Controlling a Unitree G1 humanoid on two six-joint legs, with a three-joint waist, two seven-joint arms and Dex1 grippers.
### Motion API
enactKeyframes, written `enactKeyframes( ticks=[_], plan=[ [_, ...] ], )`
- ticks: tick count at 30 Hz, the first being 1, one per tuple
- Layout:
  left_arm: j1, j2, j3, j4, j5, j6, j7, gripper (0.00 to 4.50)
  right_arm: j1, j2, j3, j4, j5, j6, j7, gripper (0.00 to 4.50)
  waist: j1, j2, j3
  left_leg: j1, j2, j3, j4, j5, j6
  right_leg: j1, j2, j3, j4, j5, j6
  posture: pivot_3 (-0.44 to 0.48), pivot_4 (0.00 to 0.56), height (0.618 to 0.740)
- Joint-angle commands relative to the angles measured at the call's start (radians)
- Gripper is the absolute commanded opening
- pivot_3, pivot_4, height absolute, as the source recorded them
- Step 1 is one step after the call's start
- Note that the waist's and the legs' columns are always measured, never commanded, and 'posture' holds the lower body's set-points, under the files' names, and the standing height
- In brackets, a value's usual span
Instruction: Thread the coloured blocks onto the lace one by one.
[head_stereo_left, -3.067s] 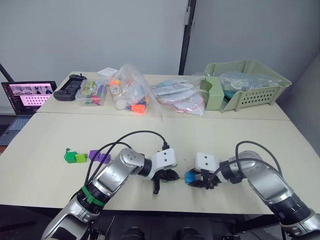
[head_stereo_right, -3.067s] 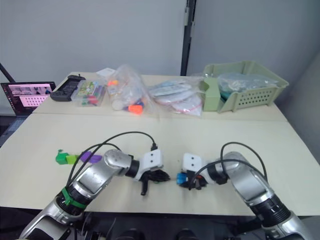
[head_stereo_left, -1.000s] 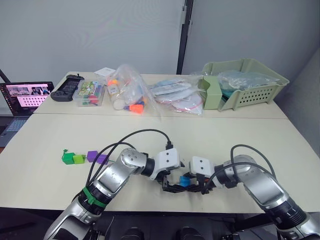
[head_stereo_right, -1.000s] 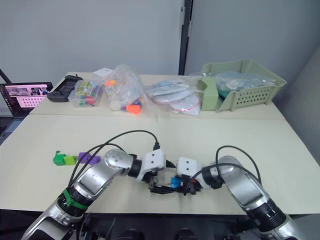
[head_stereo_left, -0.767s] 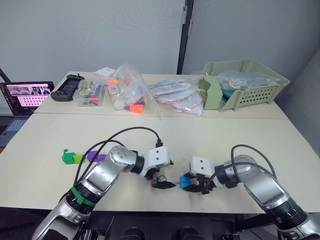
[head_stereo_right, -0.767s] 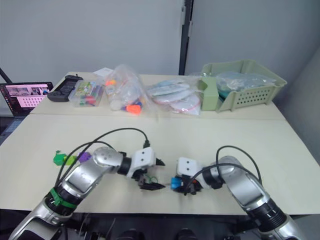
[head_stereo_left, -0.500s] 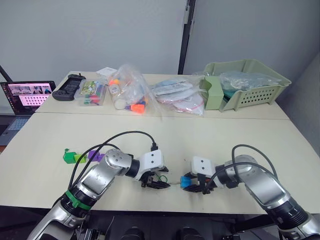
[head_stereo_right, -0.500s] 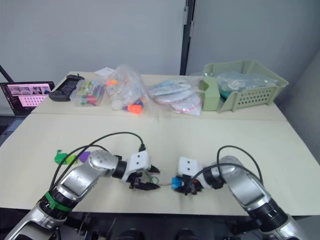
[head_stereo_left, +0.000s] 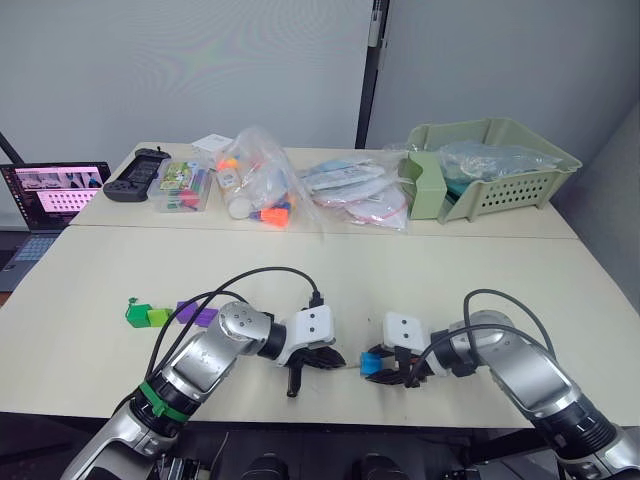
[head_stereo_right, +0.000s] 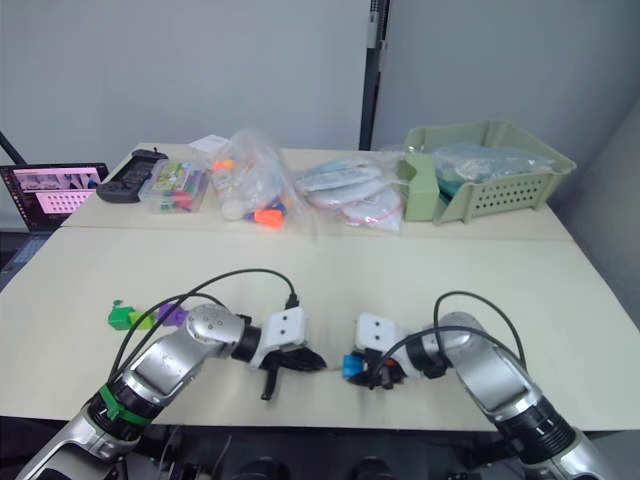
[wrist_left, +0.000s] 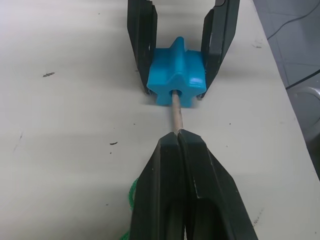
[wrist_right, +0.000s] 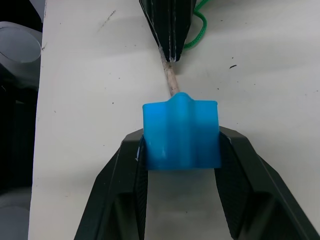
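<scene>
Near the table's (head_stereo_left: 90, 300) front edge, the right gripper (wrist_right: 181, 150) clamps the blue block (wrist_left: 176, 71) between its fingers, while the left gripper (wrist_left: 178, 136), fingers pressed together, pinches the lace (wrist_left: 176, 111), its stiff tip entering the block's hole.

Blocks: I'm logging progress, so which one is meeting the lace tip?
The blue block, held in the right tool; the others sit in a row at the table's left.

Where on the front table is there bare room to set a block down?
Bare top lies between the loose blocks and the left gripper, and right of the right gripper toward the table edge. It is crowded where both grippers meet at the blue block, and along the bags and basket behind.
</scene>
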Motion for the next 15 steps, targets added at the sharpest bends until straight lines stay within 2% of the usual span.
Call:
enactKeyframes(
  ticks=[1, 8, 15],
  plan=[
    [-0.017, -0.004, 0.038, -0.033, -0.032, -0.008, -0.009, 0.57, 0.018, -0.018, 0.020, -0.009, 0.001, 0.006, 0.003, 1.35, 0.000, 0.000, 0.000, 0.000, 0.000, 0.000, 0.000, 0.000, 0.000, 0.000, 0.000, 0.000, 0.000, 0.000, 0.000, 0.000, 0.150, 0.740],
    [-0.002, 0.040, 0.012, -0.053, -0.009, -0.014, -0.026, 2.76, 0.013, -0.015, 0.027, -0.002, 0.000, 0.009, -0.005, 1.35, 0.000, 0.000, 0.000, 0.000, 0.000, 0.000, 0.000, 0.000, 0.000, 0.000, 0.000, 0.000, 0.000, 0.000, 0.000, 0.000, 0.150, 0.740],
    [0.022, 0.015, -0.026, -0.030, 0.027, -0.041, 0.000, 2.76, -0.006, -0.009, 0.026, -0.001, 0.004, 0.024, -0.008, 1.35, 0.000, 0.000, 0.000, 0.000, 0.000, 0.000, 0.000, 0.000, 0.000, 0.000, 0.000, 0.000, 0.000, 0.000, 0.000, 0.000, 0.150, 0.740]
  ],
)
